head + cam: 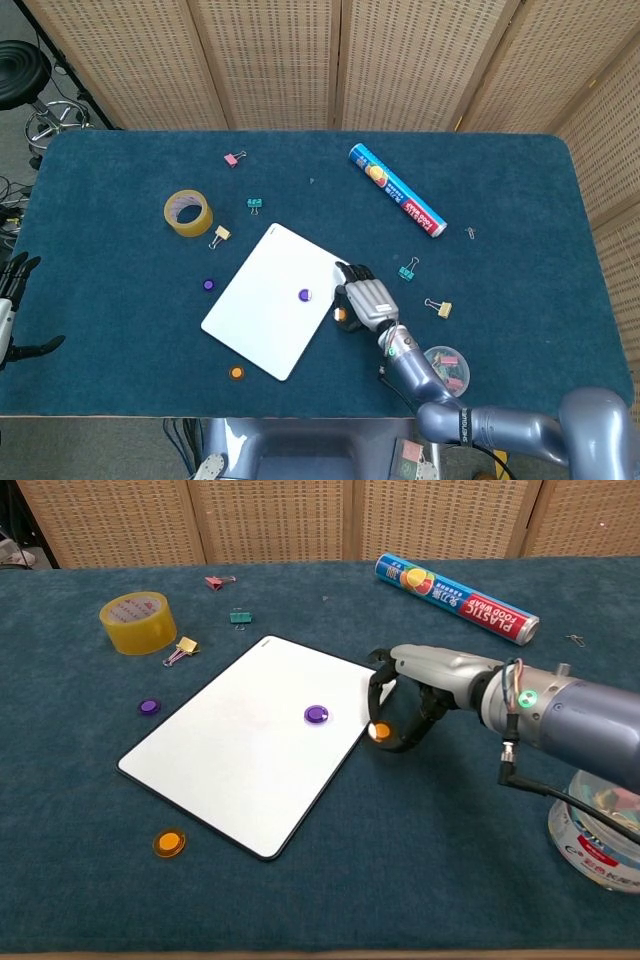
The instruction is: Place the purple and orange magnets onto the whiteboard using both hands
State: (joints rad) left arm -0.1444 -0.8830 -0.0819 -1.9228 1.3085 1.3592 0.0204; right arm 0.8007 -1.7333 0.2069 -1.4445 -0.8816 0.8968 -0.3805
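Looking down in the head view, the right hand (364,300) pinches an orange magnet (340,315) at the right edge of the flat white whiteboard (260,310), which lies tilted on the blue felt table (520,200). One round purple magnet (304,295) sits on the board; another purple magnet (208,285) lies just left of it, and a second orange magnet (236,373) lies near the lower corner. The left hand (12,305) shows at the frame's left edge, fingers apart, holding nothing.

The chest view shows the right hand (405,695) arched, fingertips (378,685) holding the glossy orange magnet (381,732) beside the board's rim (330,775). The left hand is not visible here. A tape roll (138,621) and a printed tube (456,597) stand well apart.
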